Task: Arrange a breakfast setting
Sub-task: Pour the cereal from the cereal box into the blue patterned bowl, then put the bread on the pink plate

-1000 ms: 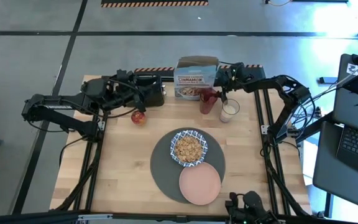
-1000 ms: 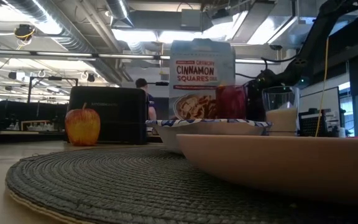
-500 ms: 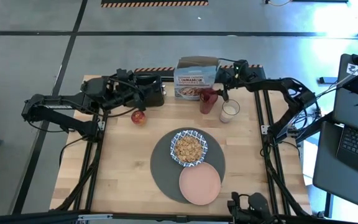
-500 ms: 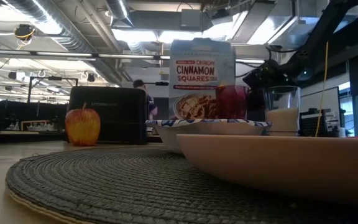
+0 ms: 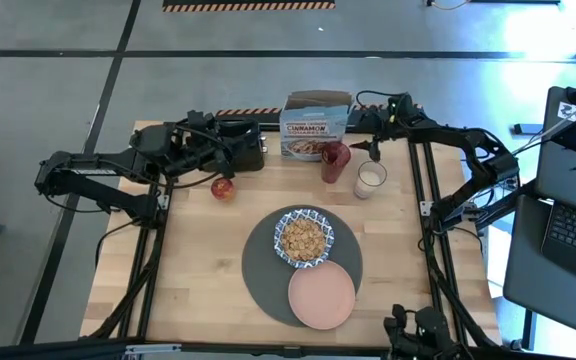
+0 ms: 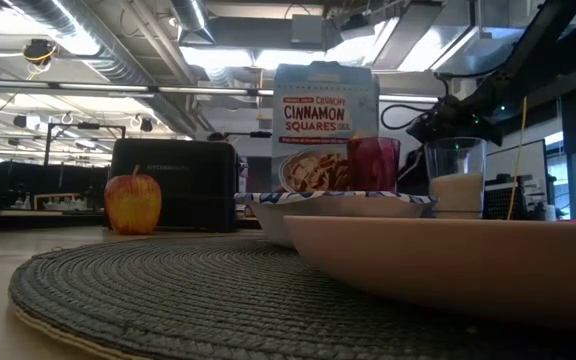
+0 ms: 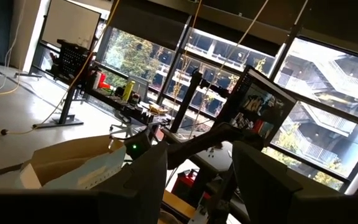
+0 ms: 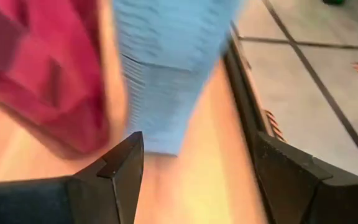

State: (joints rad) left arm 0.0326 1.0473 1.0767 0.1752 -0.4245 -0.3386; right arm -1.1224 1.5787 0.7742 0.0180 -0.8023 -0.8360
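High view shows your right gripper [image 5: 376, 150] with jaws wide, empty, just beside the milk glass [image 5: 368, 178] and red tumbler [image 5: 334, 161]. A careless swing could tip either one. Left gripper [image 5: 230, 155] waits, jaws also apart.

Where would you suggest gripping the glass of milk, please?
Probably on the clear wall of the milk glass, above the milk line, with the fingers straddling it. It stands upright; the red tumbler sits close on its left, so approach from the table's right edge, where the open right end effector hovers.
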